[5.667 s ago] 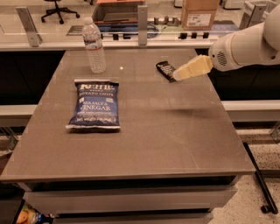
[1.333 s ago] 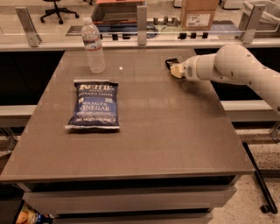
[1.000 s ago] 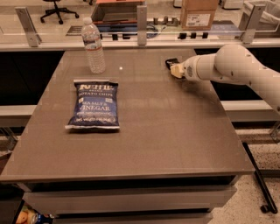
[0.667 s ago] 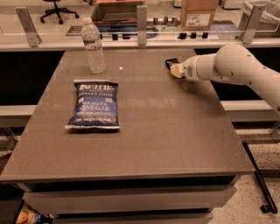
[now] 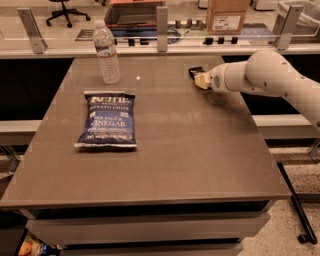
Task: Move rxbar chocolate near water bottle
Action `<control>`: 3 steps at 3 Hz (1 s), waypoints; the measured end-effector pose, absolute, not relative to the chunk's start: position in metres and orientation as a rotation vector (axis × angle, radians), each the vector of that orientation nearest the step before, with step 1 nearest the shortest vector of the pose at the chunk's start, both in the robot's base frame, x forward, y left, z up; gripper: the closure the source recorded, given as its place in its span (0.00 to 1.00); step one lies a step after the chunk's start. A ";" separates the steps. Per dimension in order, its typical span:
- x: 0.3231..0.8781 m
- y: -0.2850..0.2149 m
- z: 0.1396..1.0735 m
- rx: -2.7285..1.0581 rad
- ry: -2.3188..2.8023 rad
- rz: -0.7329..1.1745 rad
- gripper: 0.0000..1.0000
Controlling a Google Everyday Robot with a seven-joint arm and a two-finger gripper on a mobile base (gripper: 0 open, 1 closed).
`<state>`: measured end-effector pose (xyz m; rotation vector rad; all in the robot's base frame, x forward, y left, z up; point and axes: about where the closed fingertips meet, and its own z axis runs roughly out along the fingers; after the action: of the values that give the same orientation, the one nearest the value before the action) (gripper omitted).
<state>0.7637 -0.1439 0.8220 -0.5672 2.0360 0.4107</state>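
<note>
The rxbar chocolate (image 5: 195, 72) is a small black wrapper lying flat at the table's far right. Only its far end shows, because my gripper (image 5: 201, 81) sits low over its near end and touches it. The white arm reaches in from the right. The water bottle (image 5: 107, 52), clear with a white cap and a label band, stands upright at the far left of the table, well apart from the bar.
A large blue chip bag (image 5: 107, 120) lies flat on the left half of the brown table (image 5: 190, 150). A rail with posts and a cardboard box (image 5: 227, 15) run behind the table's far edge.
Since 5.7 s ago my gripper has dropped from above the table down onto the bar's near end. Over the last second nothing has visibly moved.
</note>
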 end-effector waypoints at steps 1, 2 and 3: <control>0.764 -0.144 0.822 -0.567 2.036 0.411 1.00; 0.764 -0.144 0.822 -0.567 2.036 0.411 1.00; 0.764 -0.144 0.822 -0.567 2.035 0.411 1.00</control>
<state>0.7637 -0.1440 0.8224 -0.5671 2.0354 0.4106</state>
